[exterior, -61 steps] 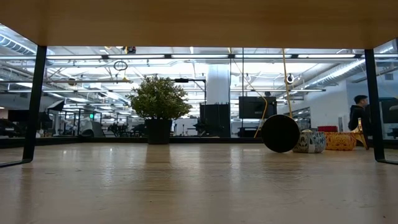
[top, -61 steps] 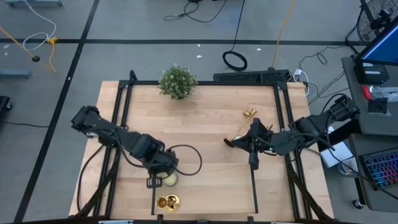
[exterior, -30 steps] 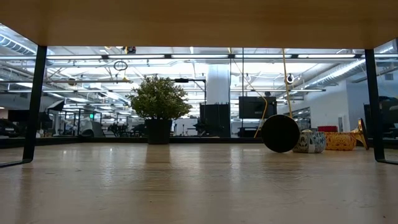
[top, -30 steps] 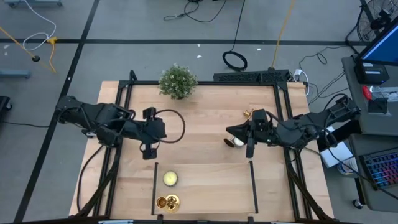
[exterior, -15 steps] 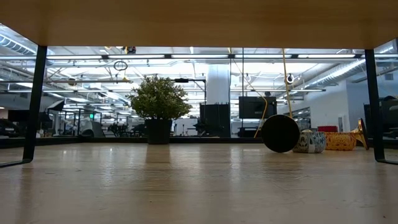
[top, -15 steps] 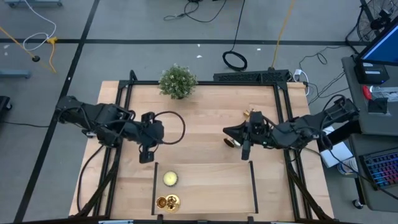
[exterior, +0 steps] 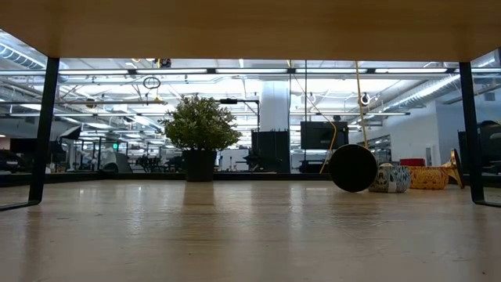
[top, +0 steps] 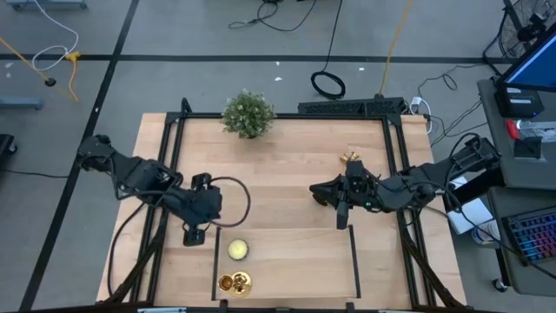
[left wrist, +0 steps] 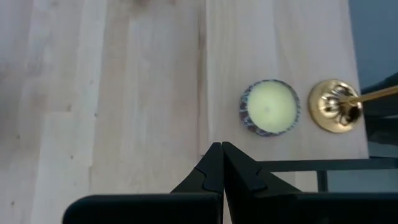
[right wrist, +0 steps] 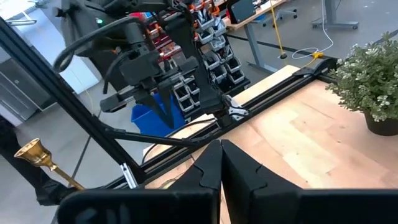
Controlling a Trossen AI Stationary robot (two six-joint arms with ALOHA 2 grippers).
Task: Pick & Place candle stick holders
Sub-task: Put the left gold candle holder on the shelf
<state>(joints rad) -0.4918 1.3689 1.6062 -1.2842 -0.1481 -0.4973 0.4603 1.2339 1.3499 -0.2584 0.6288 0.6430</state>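
Currently the left tool (top: 194,233) hangs over the near-left part of the pale wooden counter (top: 287,174), fingers (left wrist: 219,163) pressed together, nothing between them. Just beyond its tips sit a small round tin holding a pale yellow candle (left wrist: 270,108) and, beside it at the counter's near edge, one shiny brass candlestick holder with a flared round base (left wrist: 336,106). The right tool (top: 341,211) is over the right-centre of the counter, also clenched with nothing in it. A second gold candlestick holder (top: 349,159) lies just beyond that arm. A bushy green potted plant (top: 248,114) stands at the far edge.
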